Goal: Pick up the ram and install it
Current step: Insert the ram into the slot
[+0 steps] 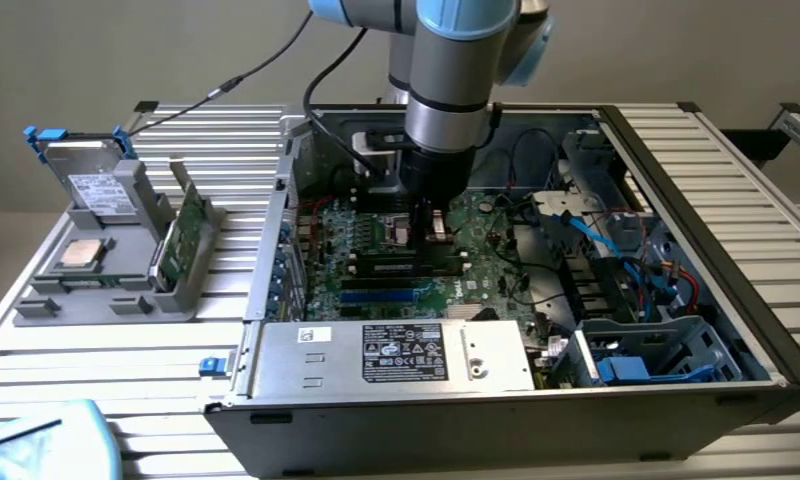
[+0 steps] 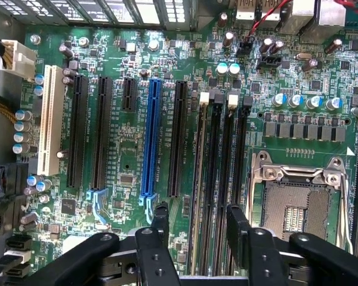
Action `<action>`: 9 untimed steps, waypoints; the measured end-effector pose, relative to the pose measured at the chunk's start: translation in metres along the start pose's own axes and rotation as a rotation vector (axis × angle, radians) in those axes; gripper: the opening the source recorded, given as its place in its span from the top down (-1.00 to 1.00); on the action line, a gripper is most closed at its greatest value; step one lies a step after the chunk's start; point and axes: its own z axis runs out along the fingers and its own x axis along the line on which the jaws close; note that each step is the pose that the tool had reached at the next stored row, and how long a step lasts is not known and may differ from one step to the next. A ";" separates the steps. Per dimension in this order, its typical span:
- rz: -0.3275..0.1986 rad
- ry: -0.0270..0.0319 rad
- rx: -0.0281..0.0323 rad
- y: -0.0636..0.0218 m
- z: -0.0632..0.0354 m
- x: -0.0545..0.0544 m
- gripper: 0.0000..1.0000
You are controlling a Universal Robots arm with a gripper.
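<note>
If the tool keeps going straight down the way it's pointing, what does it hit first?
Probably the memory slots on the motherboard; the tool hangs open above them, though depth is hard to judge.

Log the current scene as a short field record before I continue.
end effector: open, nothing between its fingers
location: inside the computer case, above the motherboard
directly below: memory slots
adjacent: CPU socket
outside case, exterior view's left: parts holder with green card and CPU chip
</note>
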 end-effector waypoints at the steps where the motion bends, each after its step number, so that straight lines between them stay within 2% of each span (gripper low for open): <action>1: 0.000 -0.0002 0.0001 0.0013 -0.0016 0.000 -0.04; 6: 0.000 -0.0004 0.0001 0.0056 -0.0161 0.001 -0.04; 9: 0.000 -0.0003 0.0002 0.0072 -0.0180 0.001 -0.04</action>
